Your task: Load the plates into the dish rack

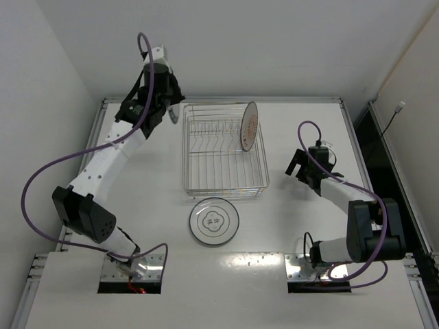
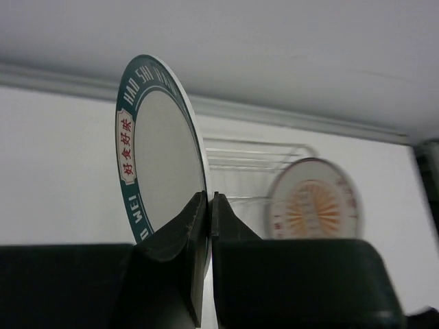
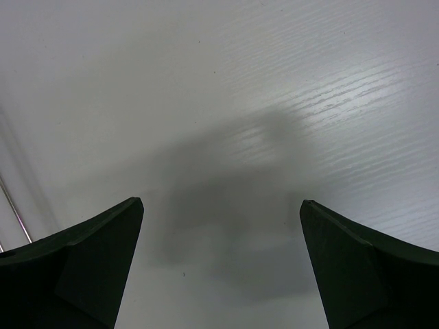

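Left gripper [image 2: 209, 200] is clamping the teal plate [image 2: 161, 147] by its lower rim, fingers closed on it. It is holding the plate upright on edge, just left of the rack's [image 1: 225, 192] far-left corner. Orange plate [image 1: 249, 126] is standing in the prongs at the rack's far-right end, leaning slightly. Grey-ring plate [image 1: 215, 221] is lying flat on the table [image 1: 151, 205] just in front of the rack. Right gripper [image 3: 221, 205] is hovering right of the rack, fingers spread wide, gripping nothing.

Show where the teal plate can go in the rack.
Dish rack is bare left of the orange plate standing at its far right. Table bare between rack and right gripper. Crowded: in front of the rack, where the grey-ringed plate lies.
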`<state>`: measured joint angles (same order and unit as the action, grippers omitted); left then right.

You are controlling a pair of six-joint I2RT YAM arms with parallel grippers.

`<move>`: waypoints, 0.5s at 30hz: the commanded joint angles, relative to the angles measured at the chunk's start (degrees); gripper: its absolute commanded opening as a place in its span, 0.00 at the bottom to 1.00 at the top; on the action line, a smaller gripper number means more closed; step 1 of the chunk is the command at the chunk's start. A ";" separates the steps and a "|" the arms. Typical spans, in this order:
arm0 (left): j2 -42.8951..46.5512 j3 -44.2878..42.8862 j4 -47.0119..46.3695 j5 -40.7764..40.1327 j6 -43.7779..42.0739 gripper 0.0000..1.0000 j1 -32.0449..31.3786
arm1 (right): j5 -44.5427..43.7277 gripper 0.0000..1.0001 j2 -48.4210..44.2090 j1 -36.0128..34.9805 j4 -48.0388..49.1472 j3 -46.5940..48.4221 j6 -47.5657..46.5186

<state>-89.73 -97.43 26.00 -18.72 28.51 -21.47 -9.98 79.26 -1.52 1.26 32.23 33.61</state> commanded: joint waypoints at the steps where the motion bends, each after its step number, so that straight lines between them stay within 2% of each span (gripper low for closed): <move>1: -2.26 -5.31 -14.73 9.92 4.00 0.00 -5.06 | 0.31 0.96 -0.07 0.38 1.91 2.31 -0.21; 4: -4.39 -4.18 -24.40 14.67 5.41 0.00 -7.88 | 0.31 0.96 -0.07 0.38 1.91 2.31 -0.21; 10: -10.20 -0.58 -37.12 22.14 16.39 0.00 -8.41 | 0.31 0.96 -0.07 0.38 1.91 2.31 -0.21; 12: -10.99 2.22 -40.40 22.76 19.29 0.00 -8.41 | 0.31 0.96 -0.07 0.38 1.91 2.31 -0.21; 15: -12.92 2.77 -41.29 22.24 19.30 0.00 -9.72 | 0.31 0.96 -0.07 0.38 1.91 2.31 -0.21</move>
<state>-103.22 -94.48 -4.78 1.52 44.12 -30.50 -9.98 79.26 -1.52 1.26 32.29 33.61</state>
